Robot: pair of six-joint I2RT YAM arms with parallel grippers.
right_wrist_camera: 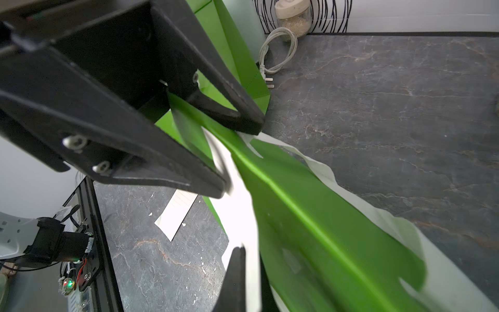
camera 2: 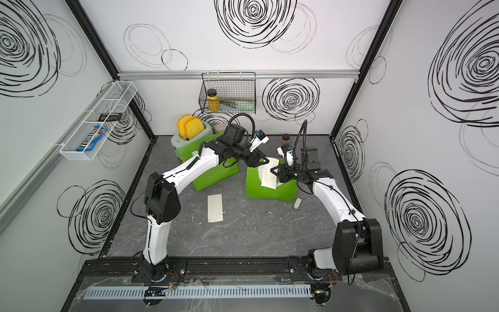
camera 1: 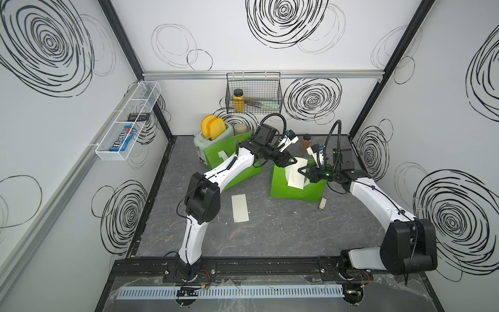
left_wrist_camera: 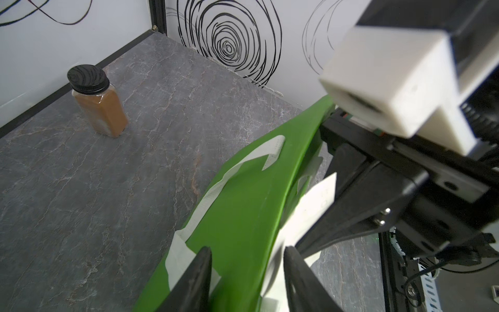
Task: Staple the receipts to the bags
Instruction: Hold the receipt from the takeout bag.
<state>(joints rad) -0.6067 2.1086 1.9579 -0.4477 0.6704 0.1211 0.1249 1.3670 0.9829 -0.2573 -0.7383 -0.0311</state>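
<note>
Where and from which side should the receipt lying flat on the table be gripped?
Probably its near short end, from straight above: the receipt lies flat on the table, no raised edge, so jaws should straddle the narrow width and pinch it up.

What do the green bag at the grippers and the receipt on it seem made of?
Green bag: probably thin coated paper or plastic sheet; smooth, slight sheen, sharp creases, rim flexing. Receipt: thin matte white paper; faint printed lines, curving over the bag's edge.
</note>
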